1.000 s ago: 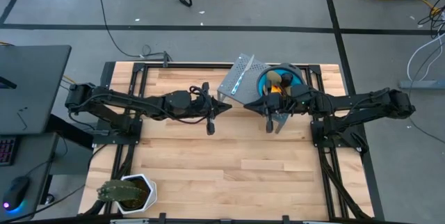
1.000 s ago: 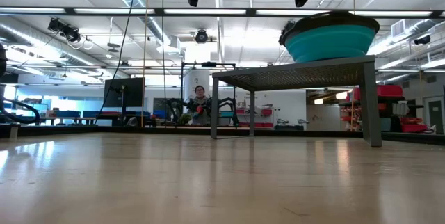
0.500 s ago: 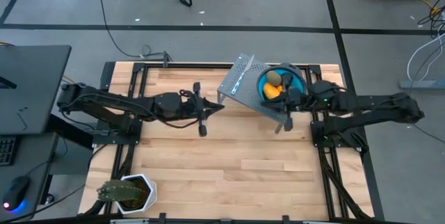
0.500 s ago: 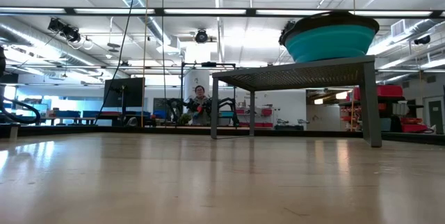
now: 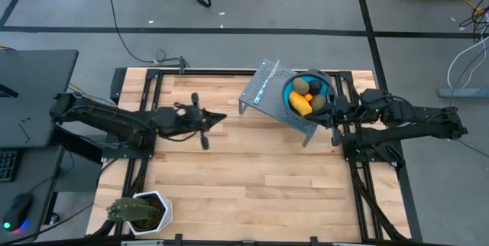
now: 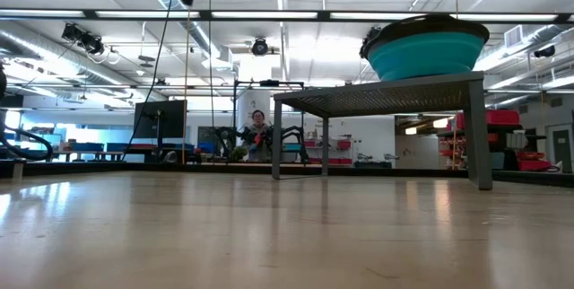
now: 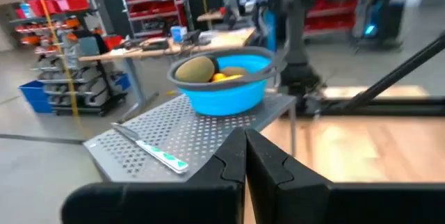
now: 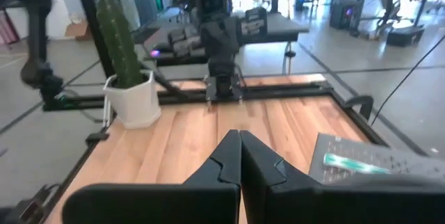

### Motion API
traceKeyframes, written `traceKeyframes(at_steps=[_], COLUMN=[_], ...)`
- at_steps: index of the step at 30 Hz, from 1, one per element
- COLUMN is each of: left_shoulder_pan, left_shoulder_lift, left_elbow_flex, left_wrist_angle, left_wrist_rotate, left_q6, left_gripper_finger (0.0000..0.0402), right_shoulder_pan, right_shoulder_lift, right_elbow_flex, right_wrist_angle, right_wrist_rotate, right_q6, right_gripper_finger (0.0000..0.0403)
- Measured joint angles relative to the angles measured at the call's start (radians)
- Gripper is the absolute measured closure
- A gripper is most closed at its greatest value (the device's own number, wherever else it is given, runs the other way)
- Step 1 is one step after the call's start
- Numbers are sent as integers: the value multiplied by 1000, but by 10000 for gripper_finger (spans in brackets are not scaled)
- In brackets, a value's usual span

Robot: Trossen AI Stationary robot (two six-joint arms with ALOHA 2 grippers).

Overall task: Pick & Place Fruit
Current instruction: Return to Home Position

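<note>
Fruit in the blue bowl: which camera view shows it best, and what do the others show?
The high view: it looks straight into the blue bowl, so the fruit lies open. The left wrist view shows only tops above the rim; the low view, the bowl's outside; the right wrist view, nothing.

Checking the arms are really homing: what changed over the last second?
The left gripper drew back toward the table's left side, the right gripper toward its right, off the blue bowl; both jaws shut, empty. The fruit in the bowl, the shelf and the potted plant stayed put.
</note>
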Motion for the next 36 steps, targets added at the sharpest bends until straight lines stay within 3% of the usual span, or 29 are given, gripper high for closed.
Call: traceKeyframes(at_steps=[6, 15, 21, 30, 36], left_shoulder_pan=[-1, -3, -3, 0, 0], left_shoulder_lift=[-168, -378, -479, -630, -757], left_elbow_flex=[-146, -255, -351, -499, -526], left_wrist_angle=[75, 70, 81, 131, 43], left_wrist_rotate=[24, 91, 115, 51, 78], left_q6=[-45, -49, -71, -39, -58], left_gripper_finger=[388, 392, 393, 395, 393], right_shoulder_pan=[30, 53, 54, 54, 54], right_shoulder_lift=[-57, -174, -266, -385, -451], right_elbow_flex=[0, -114, -189, -257, -361], right_wrist_angle=[-60, -26, 8, -13, 19], right_wrist_rotate=[7, 144, 132, 132, 120], right_q6=[0, 28, 43, 18, 15], right_gripper_finger=[402, 402, 403, 402, 402])
